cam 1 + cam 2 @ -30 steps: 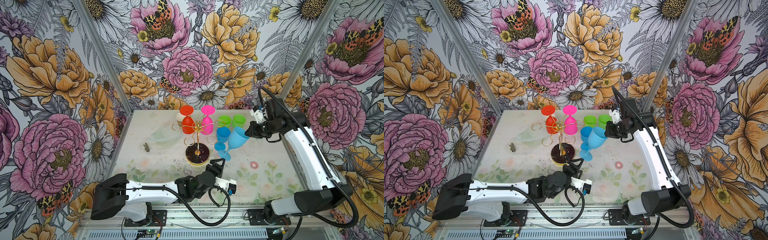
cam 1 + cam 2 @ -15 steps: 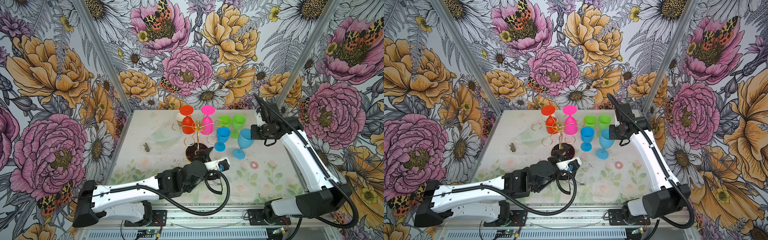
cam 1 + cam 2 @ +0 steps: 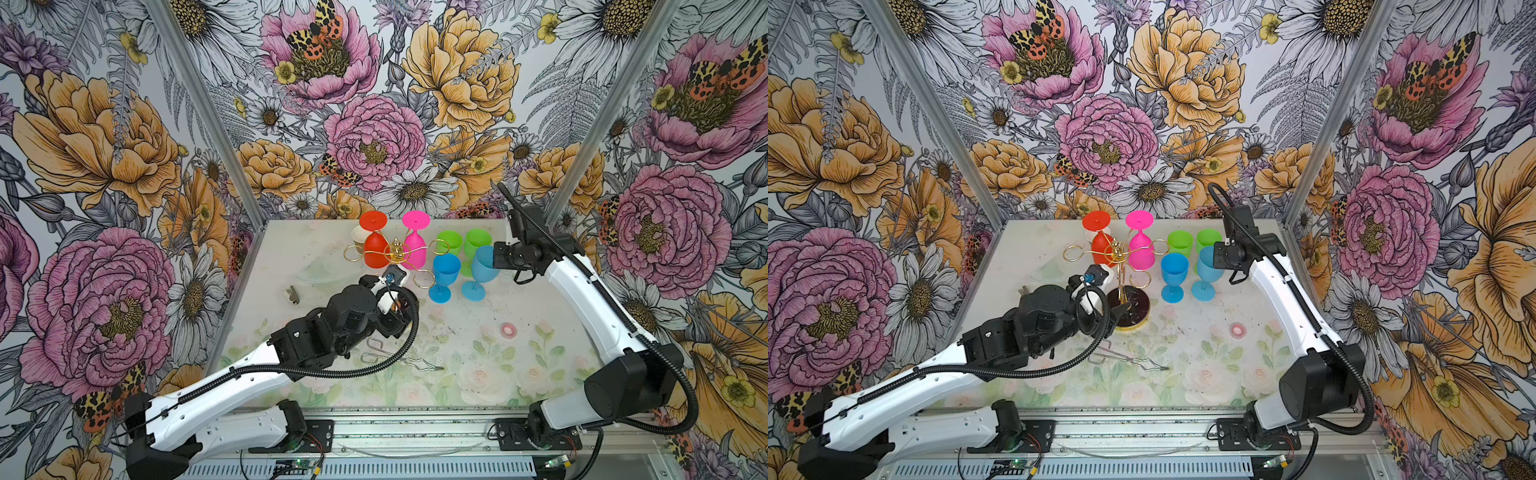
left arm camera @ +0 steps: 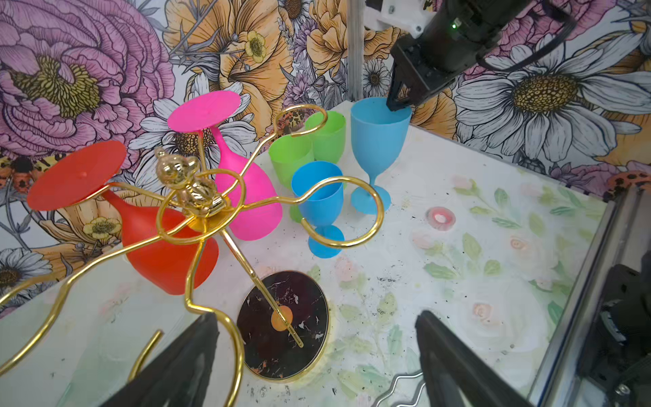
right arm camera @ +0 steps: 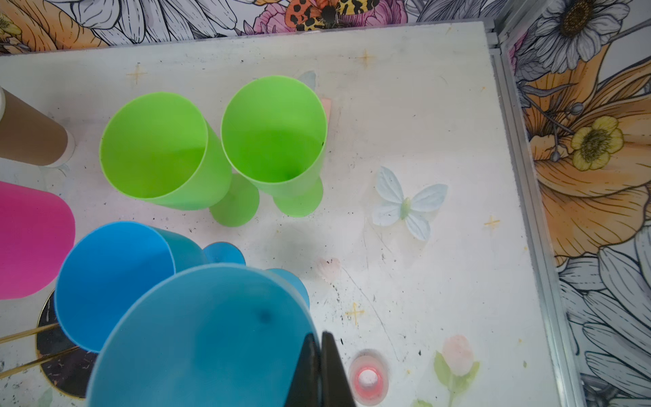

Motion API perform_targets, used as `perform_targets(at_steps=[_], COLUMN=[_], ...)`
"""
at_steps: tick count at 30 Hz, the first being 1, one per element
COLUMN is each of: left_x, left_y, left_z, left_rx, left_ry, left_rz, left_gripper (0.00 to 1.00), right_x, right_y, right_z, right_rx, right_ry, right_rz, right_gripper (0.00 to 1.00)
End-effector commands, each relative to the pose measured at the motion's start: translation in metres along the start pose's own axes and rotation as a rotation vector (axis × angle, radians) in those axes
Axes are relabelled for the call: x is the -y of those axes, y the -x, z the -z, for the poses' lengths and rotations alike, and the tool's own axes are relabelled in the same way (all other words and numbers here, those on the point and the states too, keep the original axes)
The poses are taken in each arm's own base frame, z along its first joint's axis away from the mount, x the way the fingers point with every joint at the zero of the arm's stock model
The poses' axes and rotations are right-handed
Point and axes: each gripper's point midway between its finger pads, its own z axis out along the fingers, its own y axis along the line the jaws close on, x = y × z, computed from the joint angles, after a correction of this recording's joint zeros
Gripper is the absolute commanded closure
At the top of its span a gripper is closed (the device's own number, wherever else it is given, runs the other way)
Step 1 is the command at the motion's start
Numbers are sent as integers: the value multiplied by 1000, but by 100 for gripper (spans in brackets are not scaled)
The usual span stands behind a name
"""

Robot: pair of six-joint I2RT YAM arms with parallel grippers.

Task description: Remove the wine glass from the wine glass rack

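The gold wine glass rack stands mid-table on its round black base. A red wine glass and a pink one hang upside down from its loops. To the right of the rack a blue wine glass stands upright on the table. My right gripper is shut on its rim. My left gripper is open high above the table at the rack, one finger beside a gold loop arm, holding nothing.
A second blue glass and two green glasses stand close beside the held one. Steel wire tongs lie near the front. A brown paper cup stands behind the rack. The right wall's metal rail runs nearby.
The right gripper brought the tilted blue glass down to stand upright on the table. The left arm rose and moved left at the rack, its jaws opening a little wider.
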Motion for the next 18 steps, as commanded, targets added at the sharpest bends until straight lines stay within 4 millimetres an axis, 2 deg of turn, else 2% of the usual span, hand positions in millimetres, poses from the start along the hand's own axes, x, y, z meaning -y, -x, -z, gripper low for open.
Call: perform_targets(at_steps=[1, 7, 18], left_x=[-4, -41, -81], left_y=[3, -11, -25], left_z=[18, 33, 52], left_rx=[4, -19, -46], left_ry=[-57, 40, 150], left_rz=[141, 238, 346], left_gripper=[11, 11, 12], right_x=[2, -1, 5], right_y=[18, 20, 14], right_z=[-8, -22, -45], right_rx=[67, 63, 43], right_ry=[-20, -19, -80], right_rz=[-29, -38, -24], right_gripper=[100, 100, 100])
